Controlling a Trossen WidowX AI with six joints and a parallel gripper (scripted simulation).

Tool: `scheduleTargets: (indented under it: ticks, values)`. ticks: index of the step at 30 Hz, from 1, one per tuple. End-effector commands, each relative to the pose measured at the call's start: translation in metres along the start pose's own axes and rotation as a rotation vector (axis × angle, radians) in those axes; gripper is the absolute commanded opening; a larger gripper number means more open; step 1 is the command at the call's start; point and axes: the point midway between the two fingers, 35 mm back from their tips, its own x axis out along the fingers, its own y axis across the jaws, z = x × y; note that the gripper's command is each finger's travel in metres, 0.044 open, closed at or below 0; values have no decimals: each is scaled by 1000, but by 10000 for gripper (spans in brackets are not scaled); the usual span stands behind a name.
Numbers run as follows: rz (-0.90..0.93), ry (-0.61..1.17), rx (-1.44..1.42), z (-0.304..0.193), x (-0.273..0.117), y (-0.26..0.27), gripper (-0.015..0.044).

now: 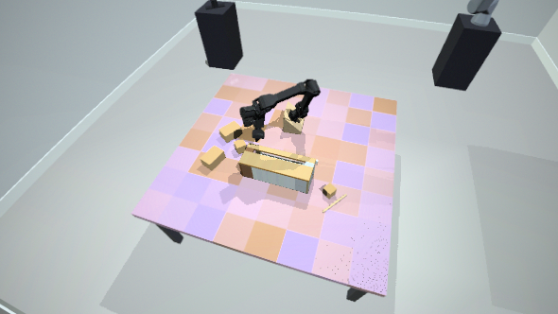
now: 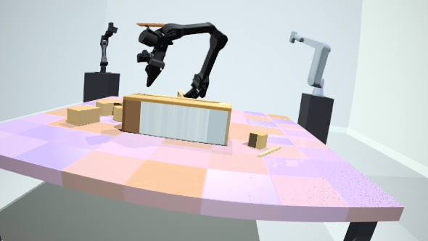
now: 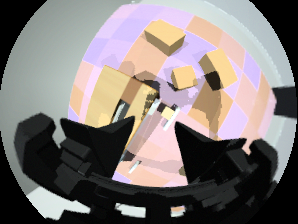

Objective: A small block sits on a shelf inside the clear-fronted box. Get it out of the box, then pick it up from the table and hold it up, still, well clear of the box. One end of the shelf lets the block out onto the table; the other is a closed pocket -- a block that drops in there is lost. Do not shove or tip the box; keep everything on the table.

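Note:
The long tan box [image 1: 277,167] with its pale front [image 2: 181,119] stands mid-table. Its top has a narrow slot. I cannot see a block on the shelf through the front. A small tan cube [image 1: 329,190] lies on the table just off the box's right end; it also shows in the exterior view [image 2: 257,139]. Another small cube [image 1: 240,146] lies by the box's left end and shows in the wrist view [image 3: 185,78]. My gripper [image 2: 149,81] [image 3: 155,121] hangs well above the box's left end, partly open and empty.
A thin stick [image 1: 335,203] lies beside the right cube. Two larger tan blocks [image 1: 213,156] [image 1: 230,130] lie left of the box. The arm's base [image 1: 294,124] stands behind the box. Two dark pedestals stand off the table at the back.

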Motion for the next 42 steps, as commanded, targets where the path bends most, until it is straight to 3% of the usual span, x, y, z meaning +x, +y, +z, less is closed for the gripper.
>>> scheduleTargets:
  ticks: [1, 20, 42]
  values:
    - [95, 94, 928, 3, -1, -14, 285]
    - [101, 257, 1960, 8, -6, -25, 285]
    - [100, 261, 1986, 8, -3, -26, 285]
